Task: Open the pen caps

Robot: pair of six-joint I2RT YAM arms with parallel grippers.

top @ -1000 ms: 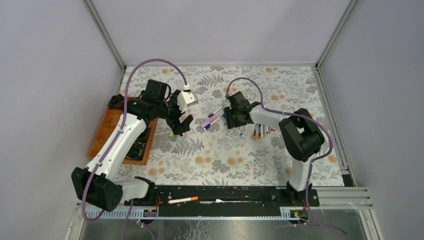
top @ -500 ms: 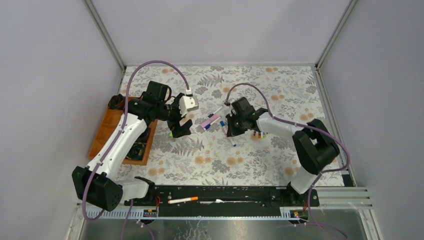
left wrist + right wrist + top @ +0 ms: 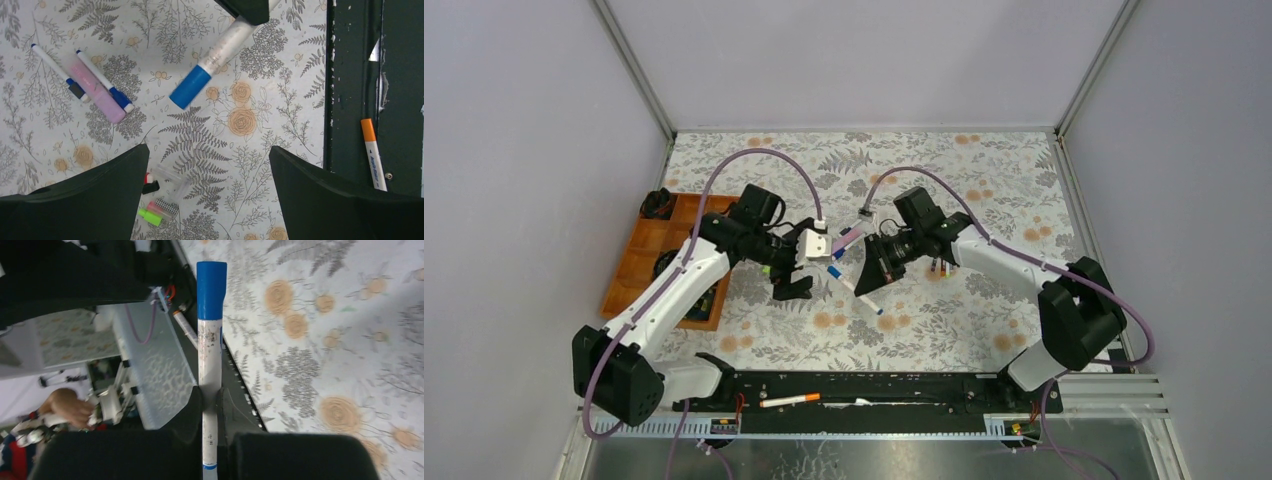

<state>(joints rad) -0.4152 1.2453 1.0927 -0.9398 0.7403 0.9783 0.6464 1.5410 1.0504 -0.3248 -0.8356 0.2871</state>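
Note:
My right gripper [image 3: 210, 396] is shut on a white pen [image 3: 210, 355] with a blue cap [image 3: 211, 290] on its far end, held above the cloth. In the top view this pen [image 3: 856, 291] slants from my right gripper [image 3: 867, 283] toward my left gripper [image 3: 792, 284]. My left gripper [image 3: 208, 150] is open and empty, and the blue cap [image 3: 190, 93] hangs ahead of its fingers, apart from them. Loose caps lie under the left finger: green [image 3: 149, 216], pink [image 3: 159, 207], red and black [image 3: 149, 185]. A pink highlighter [image 3: 97, 92] lies between two blue-ended pens.
A wooden tray [image 3: 646, 258] stands at the left edge. A bunch of pens [image 3: 944, 265] lies partly under my right arm. The pink highlighter [image 3: 848, 237] lies mid-table. An orange-ended pen [image 3: 789, 400] lies on the black rail at the near edge and also shows in the left wrist view [image 3: 373, 156].
My right gripper has moved back and left, now holding the blue-capped pen up. My left arm has swung right and back toward that pen.

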